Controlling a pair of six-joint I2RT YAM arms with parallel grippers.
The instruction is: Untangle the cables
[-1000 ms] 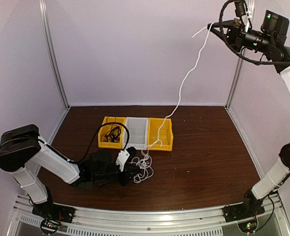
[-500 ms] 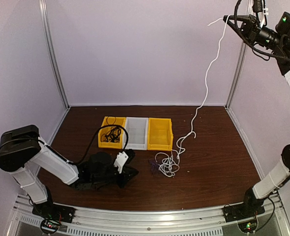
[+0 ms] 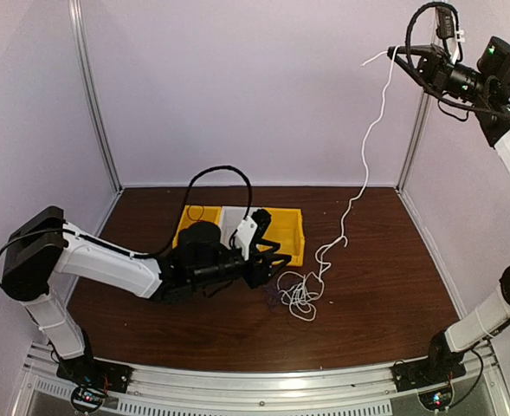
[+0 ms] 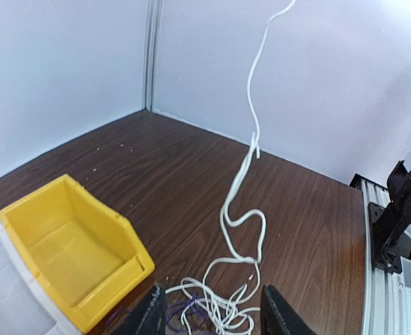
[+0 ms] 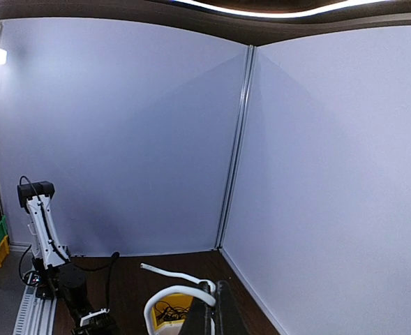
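A white cable [image 3: 364, 147] hangs from my right gripper [image 3: 396, 52], raised high at the back right, down to a loose pile [image 3: 302, 295] on the brown table. The right wrist view shows that gripper [image 5: 213, 285] shut on the white cable [image 5: 174, 287]. A thin purple cable [image 3: 272, 301] lies tangled at the pile's left edge. My left gripper [image 3: 276, 256] hovers just left of the pile. In the left wrist view it [image 4: 215, 317] is open, with the white pile [image 4: 222, 307] and the purple cable [image 4: 189, 307] between its fingers [image 4: 153, 314].
Three bins stand in a row behind the pile: yellow [image 3: 188, 227], white [image 3: 235, 217] and yellow [image 3: 291, 227]. Black cables [image 5: 167, 311] lie in the left yellow bin. The right yellow bin [image 4: 72, 244] is empty. Walls and metal posts [image 3: 415, 130] enclose the table.
My left gripper has risen, swung right towards the pile and opened. The white cable's pile slid right, away from the bins, as the right gripper pulled it to the right.
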